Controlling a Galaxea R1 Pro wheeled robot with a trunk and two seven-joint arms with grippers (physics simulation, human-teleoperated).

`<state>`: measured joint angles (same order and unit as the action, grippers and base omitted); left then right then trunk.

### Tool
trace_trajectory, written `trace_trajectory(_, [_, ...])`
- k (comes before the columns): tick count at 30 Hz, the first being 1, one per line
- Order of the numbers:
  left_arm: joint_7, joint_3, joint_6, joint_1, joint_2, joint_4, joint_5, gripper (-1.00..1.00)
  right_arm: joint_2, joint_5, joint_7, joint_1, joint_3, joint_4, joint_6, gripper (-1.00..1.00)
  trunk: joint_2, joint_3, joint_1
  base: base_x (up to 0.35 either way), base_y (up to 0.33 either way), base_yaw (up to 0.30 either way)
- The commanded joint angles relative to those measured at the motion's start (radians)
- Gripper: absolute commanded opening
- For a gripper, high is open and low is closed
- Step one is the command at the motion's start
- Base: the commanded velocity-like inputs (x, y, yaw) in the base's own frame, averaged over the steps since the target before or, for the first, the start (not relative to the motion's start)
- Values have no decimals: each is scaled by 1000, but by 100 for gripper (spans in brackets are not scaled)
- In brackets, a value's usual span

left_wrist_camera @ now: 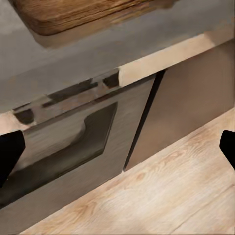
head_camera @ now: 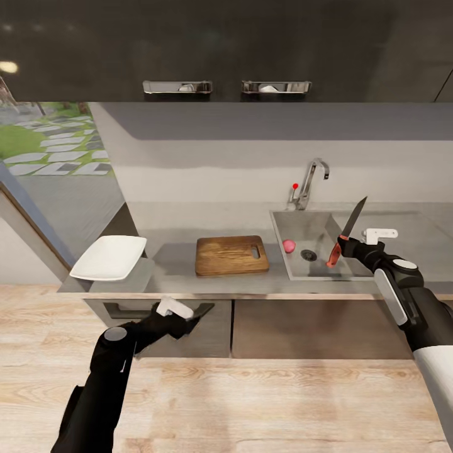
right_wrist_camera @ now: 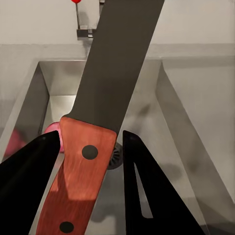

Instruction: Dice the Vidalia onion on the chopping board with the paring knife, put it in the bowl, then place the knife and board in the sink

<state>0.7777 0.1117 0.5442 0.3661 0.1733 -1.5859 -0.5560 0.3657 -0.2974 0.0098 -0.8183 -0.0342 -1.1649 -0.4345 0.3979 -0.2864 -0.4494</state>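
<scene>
Desk [head_camera: 176, 255] of grey metal carries chopping board [head_camera: 231, 255] and white bowl [head_camera: 110, 257]; pink onion [head_camera: 289, 246] lies in the sink [head_camera: 302, 229]. Right pincer [head_camera: 345, 243] grips the paring knife [head_camera: 346, 231] above the basin. Left pincer [head_camera: 189, 318] hangs spread, empty, before cabinets [left_wrist_camera: 73, 147].

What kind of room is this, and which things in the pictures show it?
Most likely a kitchen. A steel sink with a curved tap is set into a long grey countertop, a wooden chopping board lies on it, and dark cabinets hang above.
</scene>
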Motion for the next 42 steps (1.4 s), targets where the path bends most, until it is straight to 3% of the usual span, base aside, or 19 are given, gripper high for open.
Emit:
trace_trajectory(1, [9, -1, 6, 20, 1, -2, -6, 100, 1, -2, 0, -1, -1, -1, -5, -100, 2, -2, -1, 0, 0, 12])
trace_trajectory(4, [24, -8, 9, 63, 1, -2, -4, 100, 1, -2, -1, -1, -1, -1, -5, -100, 2, -2, -1, 0, 0, 41])
trace_trajectory(10, [105, -12, 10, 80, 1, -2, -1, 100, 1, -2, -2, -1, 0, -1, -6, -100, 2, -2, -1, 0, 0, 73])
trace_trajectory(11, [141, -12, 10, 81, 1, -2, 19, 100, 1, -1, -2, -1, 0, -1, -6, -100, 2, -2, -1, 0, 0, 106])
trace_trajectory(13, [156, -12, 10, 82, 1, -2, 48, 100, 1, 0, -2, -1, 0, -1, -6, -100, 2, -2, -1, 0, 18, 117])
trace_trajectory(42, [152, -10, 9, 83, 1, 0, 57, 100, 1, 0, -2, -1, 0, -1, -7, -100, 2, -2, -1, 109, -281, 10])
